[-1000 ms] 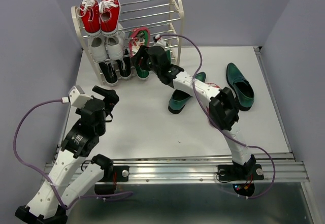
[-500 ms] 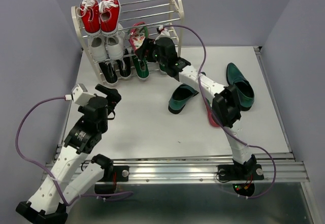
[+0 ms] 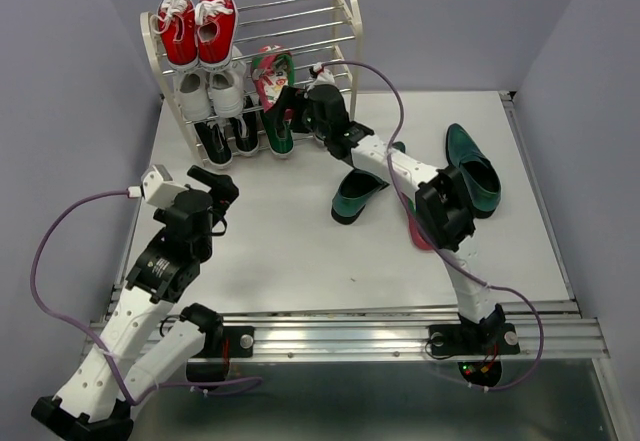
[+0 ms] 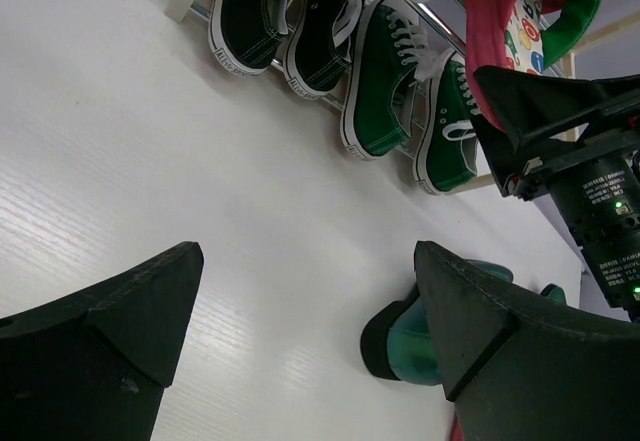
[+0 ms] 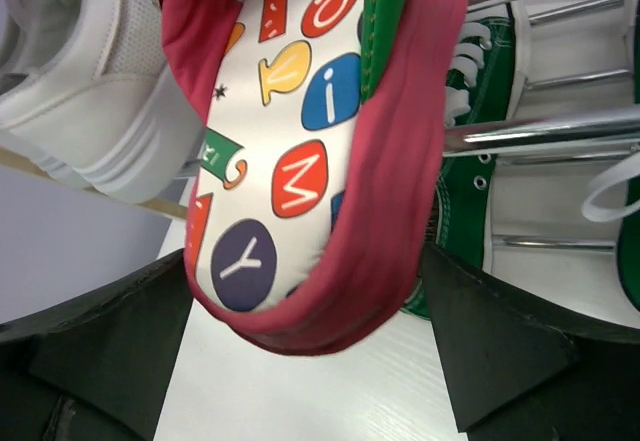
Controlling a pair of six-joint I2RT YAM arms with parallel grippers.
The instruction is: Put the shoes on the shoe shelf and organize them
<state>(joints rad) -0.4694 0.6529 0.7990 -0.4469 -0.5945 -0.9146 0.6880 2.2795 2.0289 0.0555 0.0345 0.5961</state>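
The shoe shelf stands at the back left. A red-pink flip-flop with a letter-patterned insole lies tilted on its middle rods. My right gripper sits at its heel, open, with a gap between the flip-flop and the fingers on both sides. Green canvas sneakers stand on the bottom tier, also in the left wrist view. Two dark green loafers lie on the table, both upright. My left gripper is open and empty.
Red sneakers sit on the top tier, white sneakers on the middle, black sneakers on the bottom. A second red flip-flop peeks from under the right arm. Grey walls close in on both sides.
My right gripper opened wider at the flip-flop on the shelf's middle tier, where it now rests. The left arm barely moved.
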